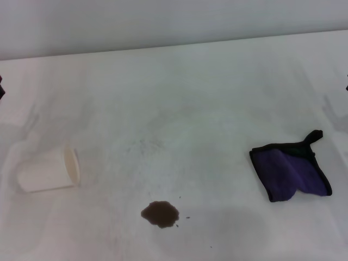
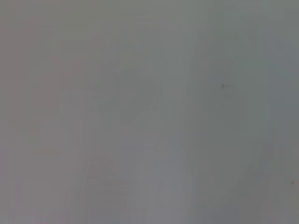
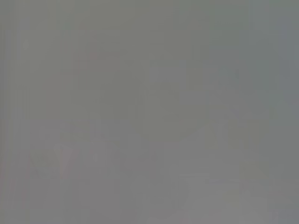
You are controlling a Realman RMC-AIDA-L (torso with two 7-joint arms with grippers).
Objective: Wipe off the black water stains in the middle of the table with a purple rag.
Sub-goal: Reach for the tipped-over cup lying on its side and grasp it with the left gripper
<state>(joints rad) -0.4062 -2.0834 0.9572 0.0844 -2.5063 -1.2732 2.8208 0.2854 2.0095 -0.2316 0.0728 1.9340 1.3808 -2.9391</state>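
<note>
The black water stains (image 1: 160, 214) are a small dark brown blotch with a few tiny specks beside it, near the front middle of the white table (image 1: 190, 109). The purple rag (image 1: 291, 171), with black edging and a black loop tab, lies crumpled flat on the table at the right, well apart from the stain. Neither gripper shows. Only a dark sliver appears at the left edge (image 1: 1, 87) and another at the right edge (image 1: 346, 81) of the head view. Both wrist views show only blank pale surface.
A white paper cup (image 1: 49, 171) lies on its side at the left, its mouth facing the middle of the table. Faint grey speckles (image 1: 144, 145) mark the table's centre. The table's far edge meets a pale wall.
</note>
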